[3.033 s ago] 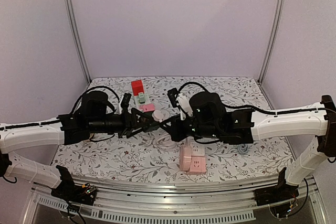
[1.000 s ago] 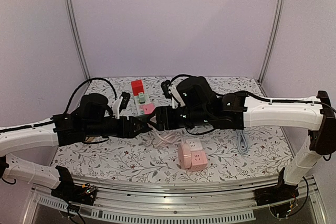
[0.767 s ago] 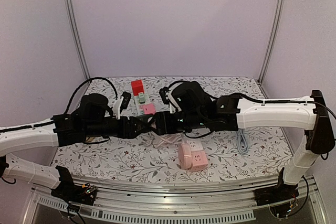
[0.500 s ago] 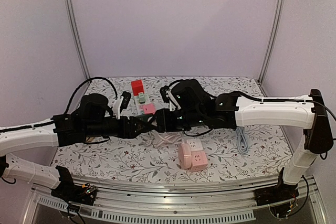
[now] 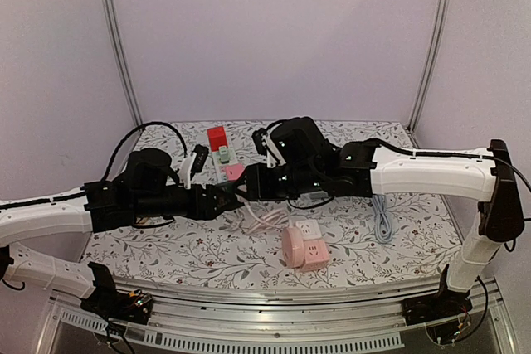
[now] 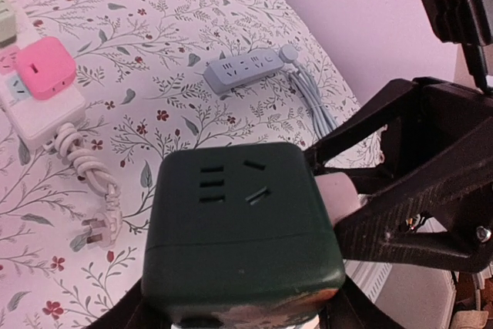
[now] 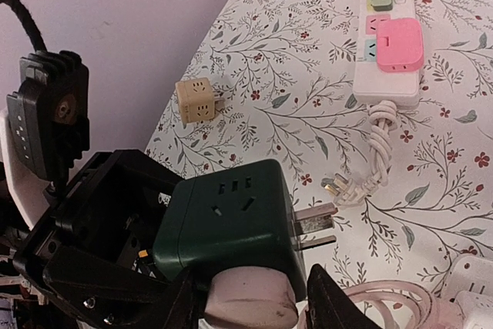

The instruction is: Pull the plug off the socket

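Right arm has swung left, and its fingers (image 6: 408, 229) are narrowing onto the one white plug (image 6: 337, 192), not yet gripping it. One beige cube socket (image 7: 196, 99) sits on the table (image 5: 166, 246). Left fingers (image 7: 100, 283) clench the single dark green cube socket (image 6: 239, 229) above the table, with the plug seated in its side. Below lie one white power strip (image 7: 385, 82), two pink cube sockets (image 5: 303, 250) and one grey power strip (image 6: 243, 67).
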`<move>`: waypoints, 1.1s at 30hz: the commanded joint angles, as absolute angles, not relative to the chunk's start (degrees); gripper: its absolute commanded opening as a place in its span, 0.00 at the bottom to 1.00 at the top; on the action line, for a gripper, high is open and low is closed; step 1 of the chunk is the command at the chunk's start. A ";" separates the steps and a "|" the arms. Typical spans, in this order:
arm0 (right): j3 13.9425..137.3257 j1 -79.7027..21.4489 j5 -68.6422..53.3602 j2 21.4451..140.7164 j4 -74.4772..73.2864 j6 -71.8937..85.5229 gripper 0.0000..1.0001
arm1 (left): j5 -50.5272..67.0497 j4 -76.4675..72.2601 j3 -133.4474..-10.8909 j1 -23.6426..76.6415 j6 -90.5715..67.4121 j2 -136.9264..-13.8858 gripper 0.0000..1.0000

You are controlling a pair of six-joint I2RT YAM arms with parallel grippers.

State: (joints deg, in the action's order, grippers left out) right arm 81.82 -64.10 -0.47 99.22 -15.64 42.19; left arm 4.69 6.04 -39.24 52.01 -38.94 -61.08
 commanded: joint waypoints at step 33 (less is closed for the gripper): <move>75.76 -63.63 -7.29 97.52 -10.31 29.28 0.00 | 10.39 -3.30 -36.88 52.86 -39.50 -57.76 0.20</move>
State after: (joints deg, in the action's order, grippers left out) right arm 77.78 -63.68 -4.93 98.67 -10.31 35.18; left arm 5.52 4.47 -36.97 52.07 -39.64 -60.01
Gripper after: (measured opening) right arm 0.347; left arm 0.589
